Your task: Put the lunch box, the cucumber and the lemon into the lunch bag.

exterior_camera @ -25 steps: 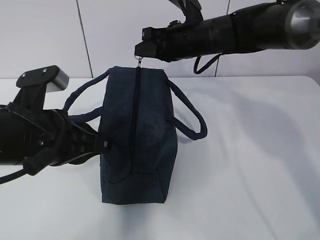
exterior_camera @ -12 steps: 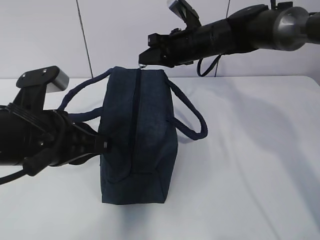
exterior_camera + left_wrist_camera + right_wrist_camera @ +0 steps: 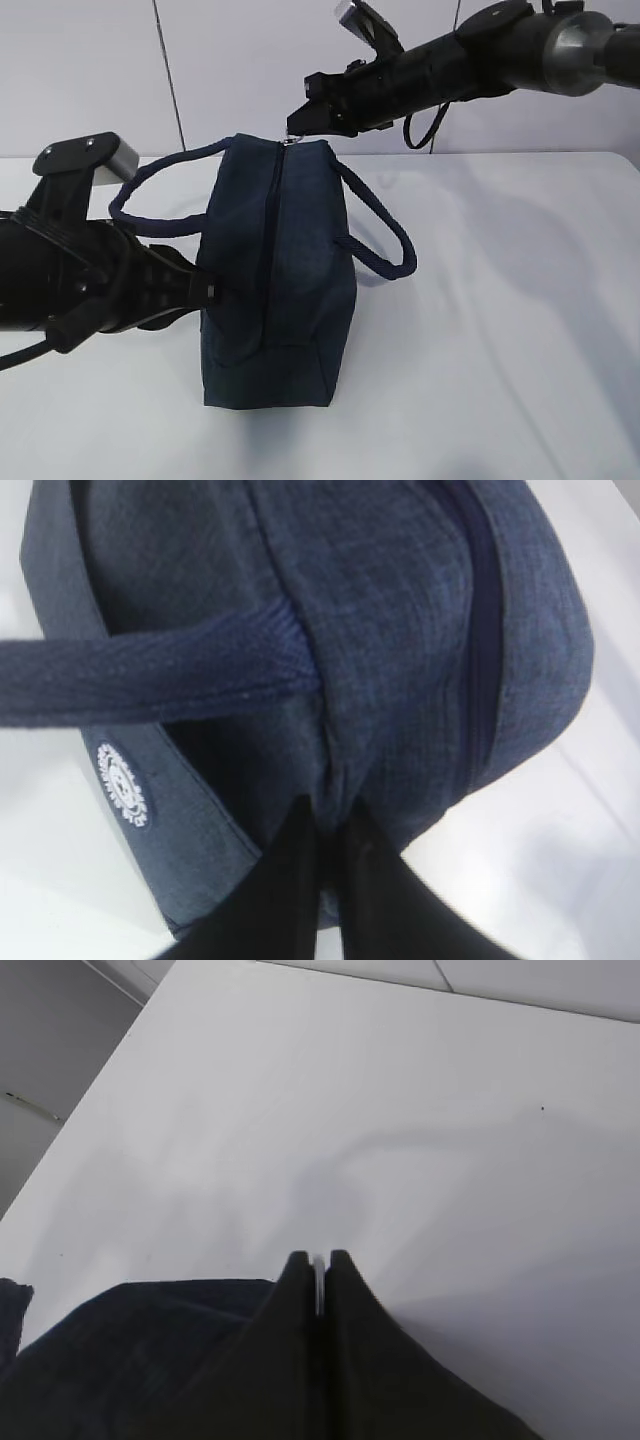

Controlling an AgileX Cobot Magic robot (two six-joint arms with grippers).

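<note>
From the side I see my right jaws (image 3: 297, 122) shut on the ring pull (image 3: 291, 141) at the far end of the lunch bag (image 3: 275, 270) on the desk (image 3: 500, 300), my left camera shows my left jaws (image 3: 330, 825) pinching the bag's cloth, and my right camera shows the ring between shut tips, so I should pull slow and straight along the zipper (image 3: 268, 230).

Setting: robot test bench or lab, shown by plain white table (image 3: 500, 300), bare white panelled wall (image 3: 220, 70) and two black arms.

A white table (image 3: 500, 300) is carrying the scene. The navy lunch bag (image 3: 275, 270) is sitting directly on it, left of centre.
</note>
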